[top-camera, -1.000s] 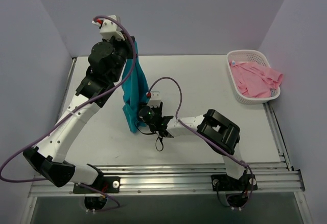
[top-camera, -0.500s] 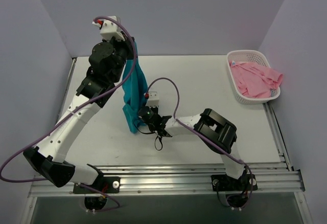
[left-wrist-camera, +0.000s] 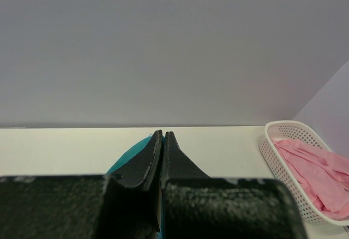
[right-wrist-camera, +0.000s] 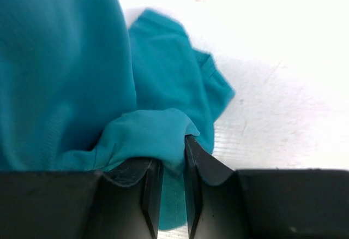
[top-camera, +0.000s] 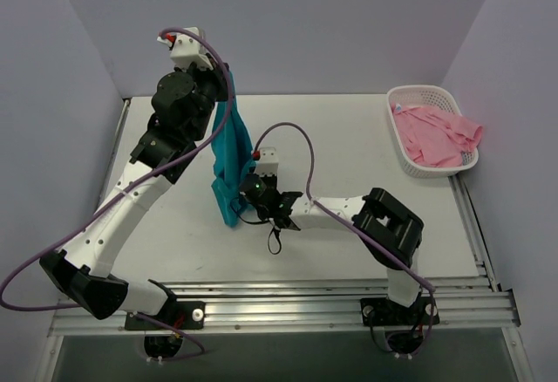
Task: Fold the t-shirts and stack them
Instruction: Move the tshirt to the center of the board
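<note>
Teal shirt: hangs over table left of centre, long axis vertical, lower end bunched at or near surface.
Left gripper: clenched on shirt's top edge, raised at far left.
Right gripper: low, just right of hanging cloth, jaws pinched on fold near bottom.
Pink shirt: crumpled in basket, far right, well apart from both arms; right arm nearer.
Judgement: spreading turns on right gripper drawing its fold rightward, away from left gripper's hold.
</note>
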